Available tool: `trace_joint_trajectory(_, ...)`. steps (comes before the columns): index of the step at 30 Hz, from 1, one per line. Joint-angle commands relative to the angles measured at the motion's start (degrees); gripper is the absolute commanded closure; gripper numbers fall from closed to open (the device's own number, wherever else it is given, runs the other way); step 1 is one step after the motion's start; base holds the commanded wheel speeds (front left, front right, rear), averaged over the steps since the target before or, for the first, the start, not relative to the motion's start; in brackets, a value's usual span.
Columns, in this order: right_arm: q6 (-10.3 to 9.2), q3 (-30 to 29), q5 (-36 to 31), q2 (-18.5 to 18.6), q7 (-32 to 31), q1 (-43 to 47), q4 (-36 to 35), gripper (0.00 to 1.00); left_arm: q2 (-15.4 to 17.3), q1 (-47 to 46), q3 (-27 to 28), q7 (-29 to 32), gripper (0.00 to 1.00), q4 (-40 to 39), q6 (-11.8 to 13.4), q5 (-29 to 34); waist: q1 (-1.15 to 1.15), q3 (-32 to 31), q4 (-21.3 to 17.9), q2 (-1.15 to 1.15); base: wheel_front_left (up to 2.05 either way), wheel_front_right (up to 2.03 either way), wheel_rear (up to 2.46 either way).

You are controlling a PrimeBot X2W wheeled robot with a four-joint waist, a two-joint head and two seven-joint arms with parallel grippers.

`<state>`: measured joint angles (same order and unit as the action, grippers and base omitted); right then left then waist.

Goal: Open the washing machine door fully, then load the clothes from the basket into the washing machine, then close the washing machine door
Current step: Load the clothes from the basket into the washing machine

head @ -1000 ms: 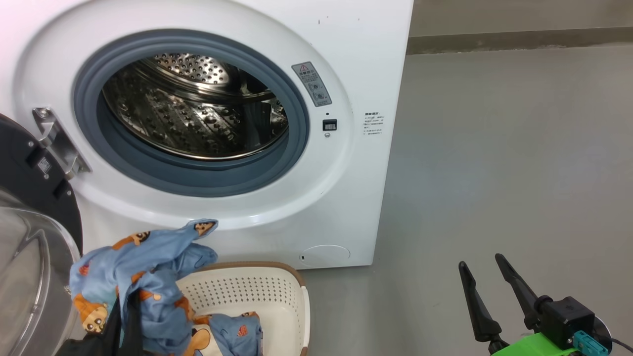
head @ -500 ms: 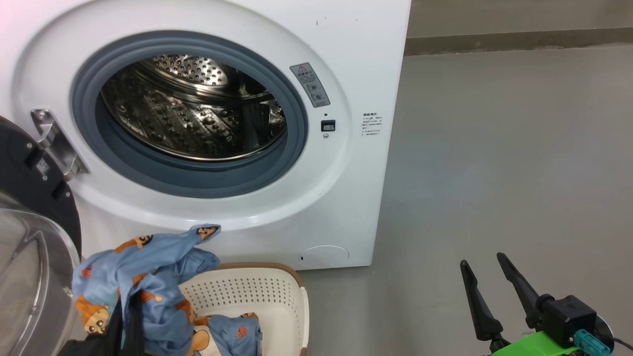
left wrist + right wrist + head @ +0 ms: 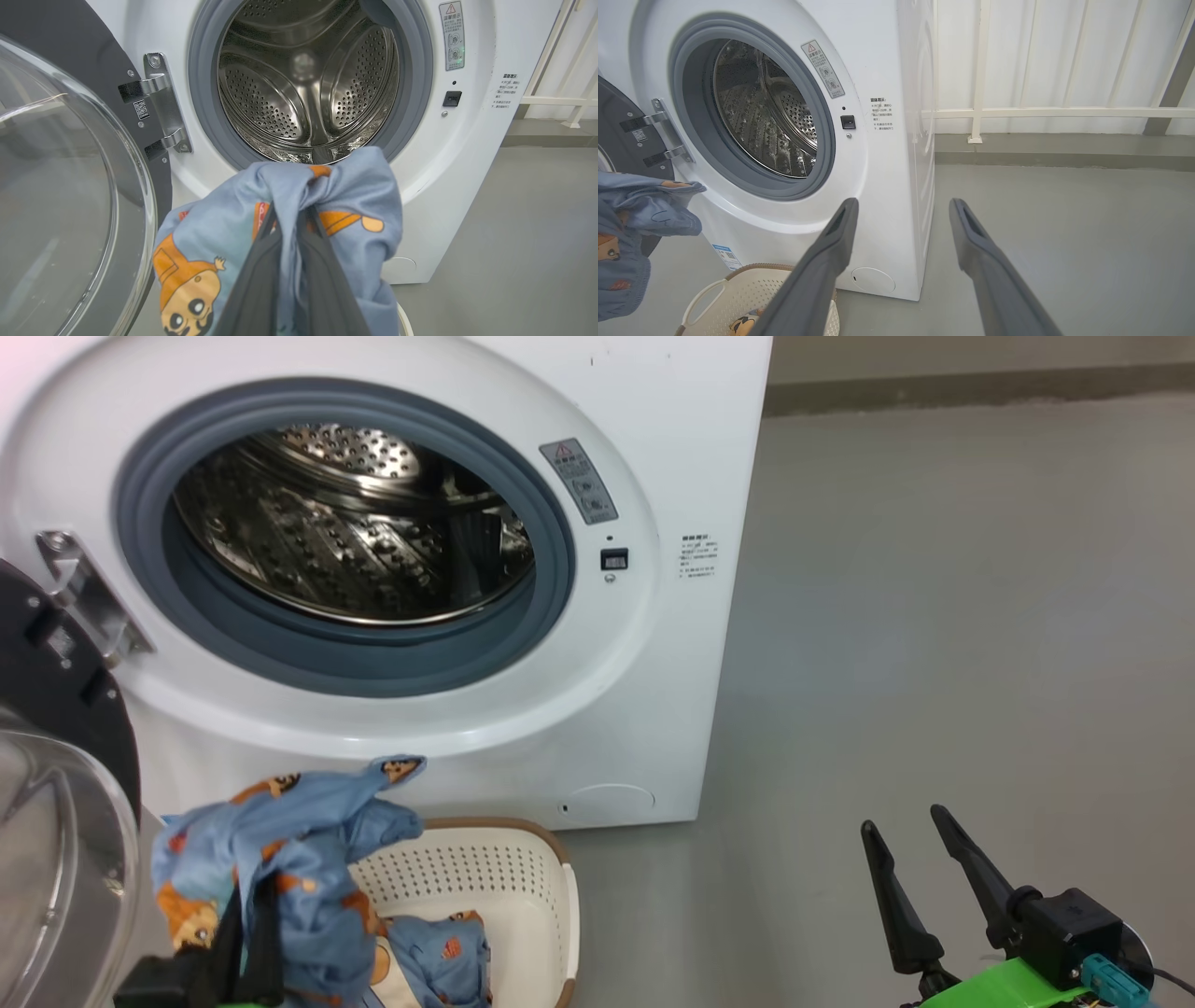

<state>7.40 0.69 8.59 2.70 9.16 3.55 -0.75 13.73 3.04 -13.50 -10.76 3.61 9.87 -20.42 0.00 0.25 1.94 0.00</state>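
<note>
Okay, so this looks like the loading step. The washing machine door [image 3: 58, 705] hangs wide open at the left of the washing machine [image 3: 691, 448], so I'd call step one done. The left tool [image 3: 293, 219] is clenched on a bunch of the clothes [image 3: 219, 224] and holds it up just below and left of the machine's mouth, above the basket [image 3: 553, 847], which sits on the floor [image 3: 934, 569] right at the foot of the machine. More blue fabric lies inside the basket; I can't tell if it's the same piece trailing down or a separate one. The right tool [image 3: 903, 821] is spread wide with nothing in it, well off to the right of the machine.

Next move, as I see it: lift the bundle over the lip of the grey-blue gasket [image 3: 308, 658], push it deep into the drum [image 3: 345, 532], then let go. Hanging ends could snag on that rubber lip or drape out of the machine's mouth, so it needs enough height and depth.

Materials: the clothes are soft, floppy light blue cloth with orange cartoon bears, bunched and wrinkly. The drum is shiny perforated steel with raised ribs. The door has a glossy black rim and a bulging clear glass bowl. The basket is cream plastic dotted with holes, with a brown woven-look rim. The machine body is smooth white, boxy outside and round at the mouth.
</note>
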Motion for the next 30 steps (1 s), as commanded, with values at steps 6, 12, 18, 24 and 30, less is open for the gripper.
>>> trace_joint_trajectory(6,0.09,2.43,-0.42,0.18,-0.19,-3.50,-3.16,0.00,-0.14,-9.01,1.46,-1.30,1.00,3.08,-2.37,-1.66,0.00,4.56,-1.54,0.00,0.00,0.00,0.00)
trace_joint_trajectory(12,0.09,3.42,-0.53,0.18,0.09,-6.58,-4.29,0.00,-0.71,-18.48,1.27,-1.86,1.00,10.15,-5.52,-3.01,0.00,10.78,-2.81,0.00,0.00,0.00,0.00)
trace_joint_trajectory(18,0.09,3.87,-0.68,0.18,0.82,-10.19,-4.92,0.00,-0.73,-31.64,0.90,-1.05,1.00,18.88,-9.24,-4.05,0.00,17.94,-4.12,0.00,0.00,0.00,0.00)
trace_joint_trajectory(24,0.09,4.65,0.19,0.18,2.49,-14.02,-4.37,0.00,0.61,-44.99,1.94,0.86,1.00,27.97,-13.54,-6.58,0.00,24.57,-7.08,0.00,0.00,0.00,0.00)
trace_joint_trajectory(30,0.09,5.76,2.50,0.18,4.77,-17.99,-2.49,0.00,5.93,-58.28,2.24,8.23,1.00,37.07,-16.08,-8.52,0.00,31.18,-11.73,0.00,0.00,0.00,0.00)
